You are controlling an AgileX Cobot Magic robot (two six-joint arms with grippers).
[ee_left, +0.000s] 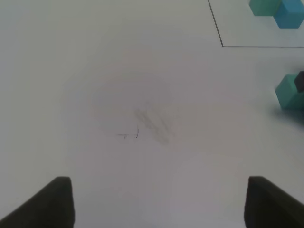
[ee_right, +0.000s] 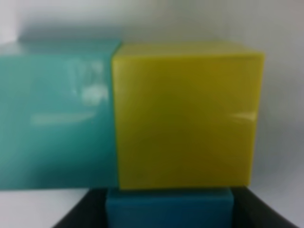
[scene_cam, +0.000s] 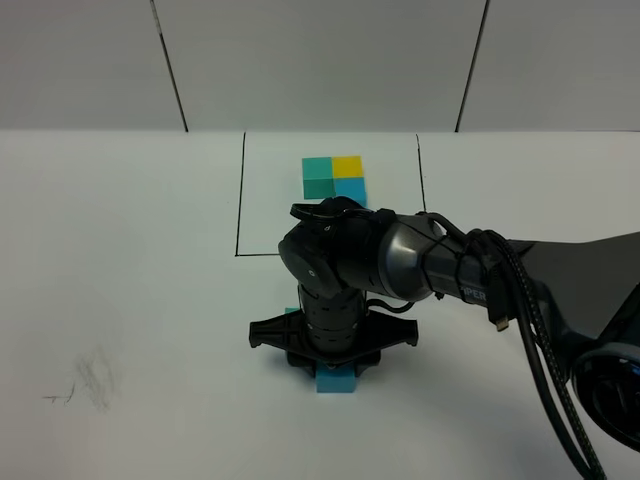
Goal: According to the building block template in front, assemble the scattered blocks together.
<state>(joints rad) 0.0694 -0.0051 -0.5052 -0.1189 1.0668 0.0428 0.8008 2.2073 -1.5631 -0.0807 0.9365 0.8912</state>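
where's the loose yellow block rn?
Only the right wrist view shows it: the yellow block sits flush beside the teal block, with the blue block against its near edge. In the exterior high view the right arm hides it.

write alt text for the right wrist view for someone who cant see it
Blurry close-up of a yellow cube pressed side by side against a teal cube on a white table. The top of a blue cube shows against the yellow one, between the dark jaws at the frame's edge.
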